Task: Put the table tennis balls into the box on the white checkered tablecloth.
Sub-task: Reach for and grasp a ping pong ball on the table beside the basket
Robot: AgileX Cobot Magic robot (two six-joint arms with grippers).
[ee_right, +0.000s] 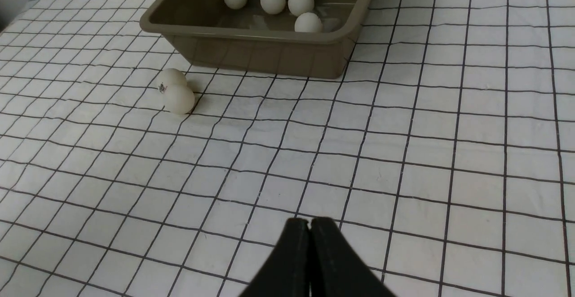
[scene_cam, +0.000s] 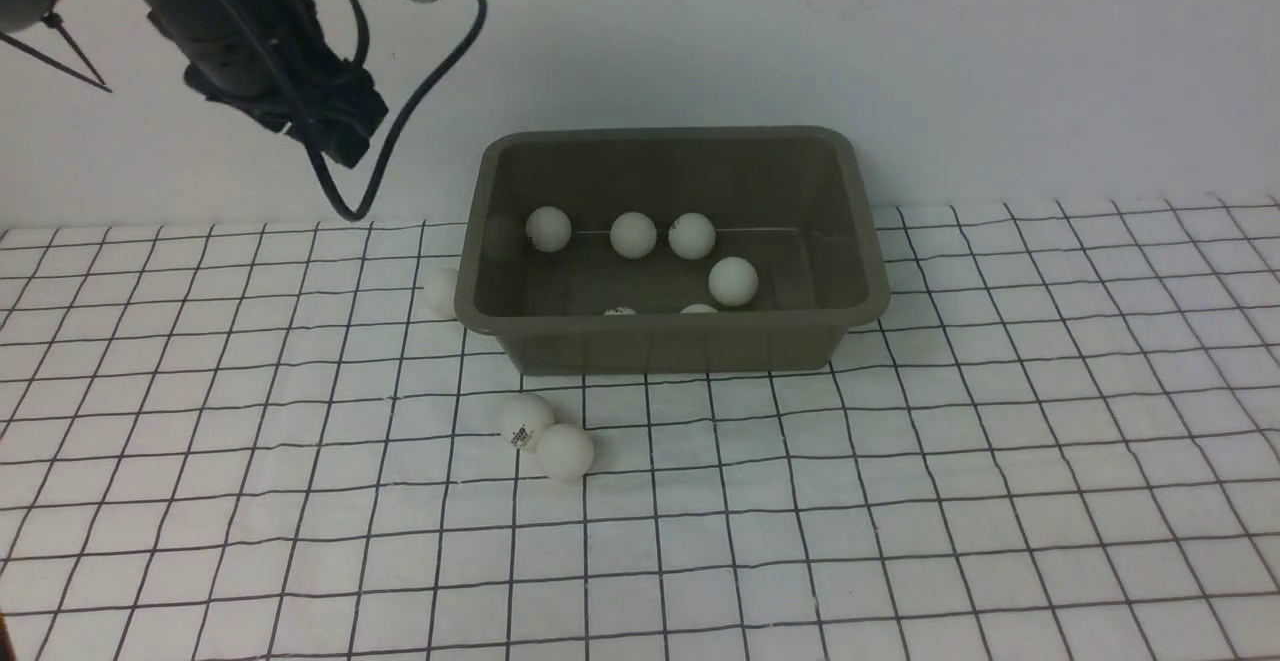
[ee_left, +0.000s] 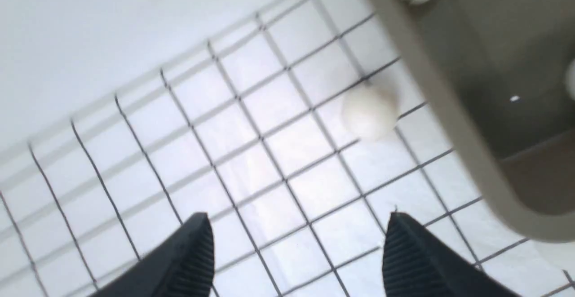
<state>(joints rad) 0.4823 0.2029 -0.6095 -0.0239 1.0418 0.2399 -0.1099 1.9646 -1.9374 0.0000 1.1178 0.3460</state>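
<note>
The olive-grey box (scene_cam: 670, 346) stands on the white checkered tablecloth (scene_cam: 900, 501) and holds several table tennis balls (scene_cam: 633, 235). Three balls lie outside it. One (scene_cam: 440, 292) rests just to its left, and two touching ones (scene_cam: 526, 418) (scene_cam: 566, 452) lie in front. My left arm (scene_cam: 270, 61) hangs high at the back left. The left gripper (ee_left: 299, 217) is open and empty above the cloth, with the left-hand ball (ee_left: 370, 112) ahead of it beside the box rim (ee_left: 449, 108). My right gripper (ee_right: 310, 220) is shut and empty, high over the cloth, well in front of the box (ee_right: 260, 54).
A plain white wall runs behind the cloth. A black cable (scene_cam: 440, 71) loops down from the left arm to just above the cloth's far edge. Bare cloth stretches to the right and front of the box.
</note>
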